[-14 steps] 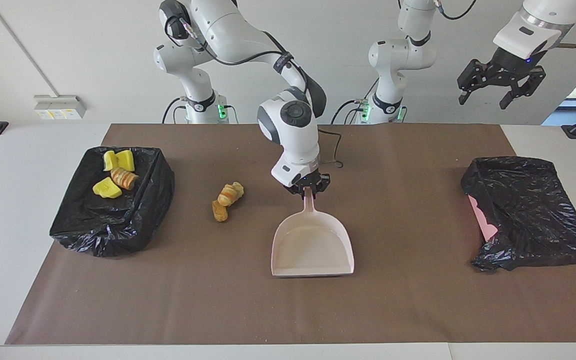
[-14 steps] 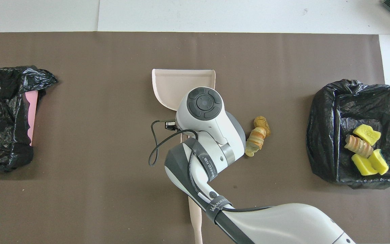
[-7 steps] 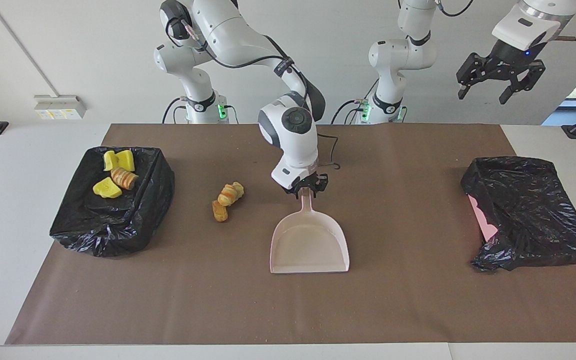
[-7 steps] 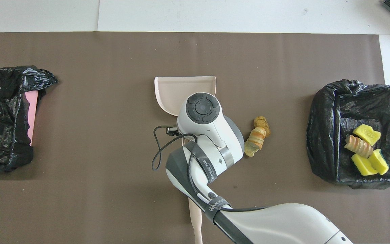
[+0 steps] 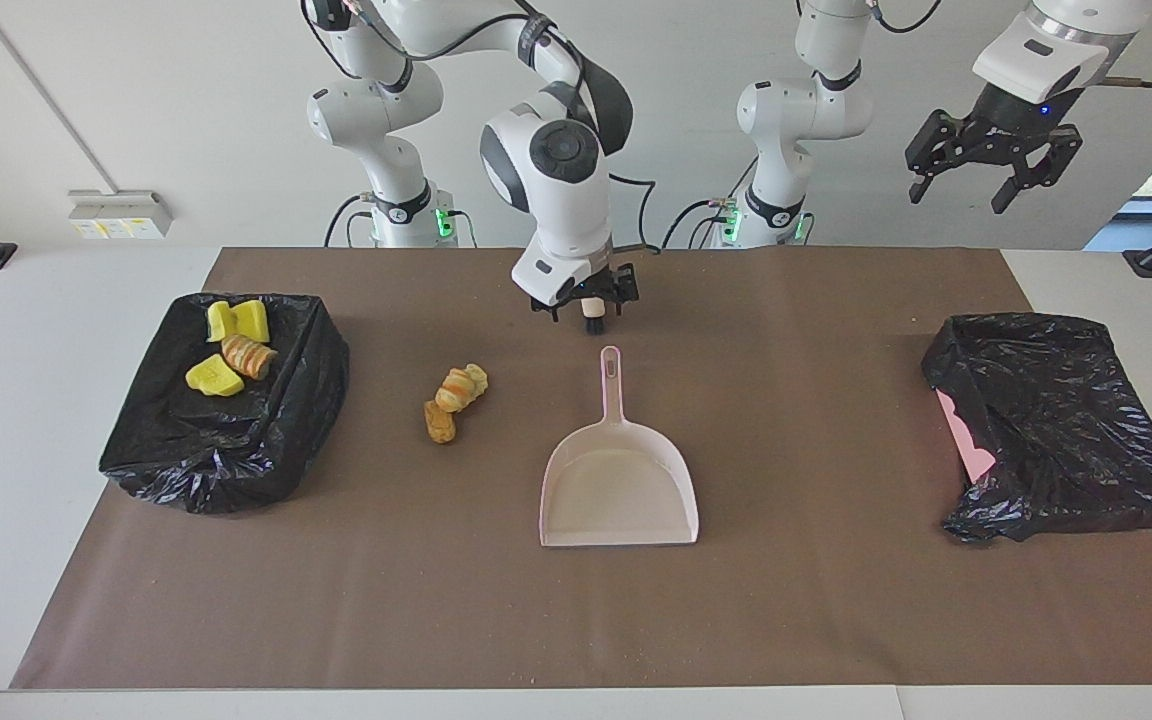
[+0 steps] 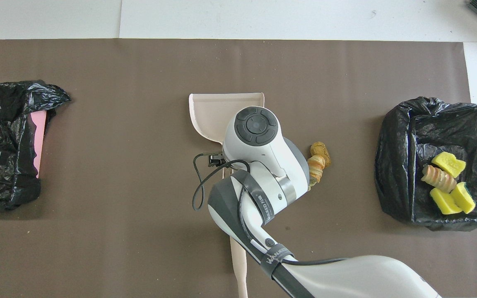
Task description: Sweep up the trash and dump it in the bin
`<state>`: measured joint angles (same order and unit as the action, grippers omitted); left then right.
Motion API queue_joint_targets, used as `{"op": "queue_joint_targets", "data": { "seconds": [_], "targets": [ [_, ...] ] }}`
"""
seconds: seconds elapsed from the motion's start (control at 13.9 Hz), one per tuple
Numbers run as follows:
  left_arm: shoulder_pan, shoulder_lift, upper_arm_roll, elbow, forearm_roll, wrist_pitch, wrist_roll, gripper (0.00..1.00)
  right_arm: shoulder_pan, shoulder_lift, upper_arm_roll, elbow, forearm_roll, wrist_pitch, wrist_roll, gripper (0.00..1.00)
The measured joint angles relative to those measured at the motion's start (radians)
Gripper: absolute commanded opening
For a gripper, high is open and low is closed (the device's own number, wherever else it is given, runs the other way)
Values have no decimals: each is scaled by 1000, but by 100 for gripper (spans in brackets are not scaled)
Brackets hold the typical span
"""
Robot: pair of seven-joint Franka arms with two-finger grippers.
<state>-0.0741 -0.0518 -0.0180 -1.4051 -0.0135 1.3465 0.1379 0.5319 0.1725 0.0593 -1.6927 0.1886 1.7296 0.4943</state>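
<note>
Dustpan (image 5: 619, 487) mid-table, two trash pieces (image 5: 452, 402) beside it, bin (image 5: 226, 400) holding four

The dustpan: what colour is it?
Pale pink all over, pan and handle alike; the dustpan shows best in the facing view.

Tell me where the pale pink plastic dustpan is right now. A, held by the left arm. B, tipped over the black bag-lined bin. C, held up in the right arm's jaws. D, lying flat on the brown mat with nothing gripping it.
D: the pale pink plastic dustpan lies flat on the brown mat, with the right gripper raised clear above its handle end.
</note>
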Motion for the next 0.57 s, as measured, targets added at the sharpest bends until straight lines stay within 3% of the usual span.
{"op": "queue_joint_targets", "data": {
  "seconds": [0.22, 0.57],
  "targets": [
    [-39, -10, -5, -61, -1, 62, -1, 100, 18, -152, 3, -143, 25, -47, -17, 100],
    [-224, 28, -14, -255, -1, 327, -154, 100, 160, -330, 10, -466, 110, 95, 7, 100]
  ]
}}
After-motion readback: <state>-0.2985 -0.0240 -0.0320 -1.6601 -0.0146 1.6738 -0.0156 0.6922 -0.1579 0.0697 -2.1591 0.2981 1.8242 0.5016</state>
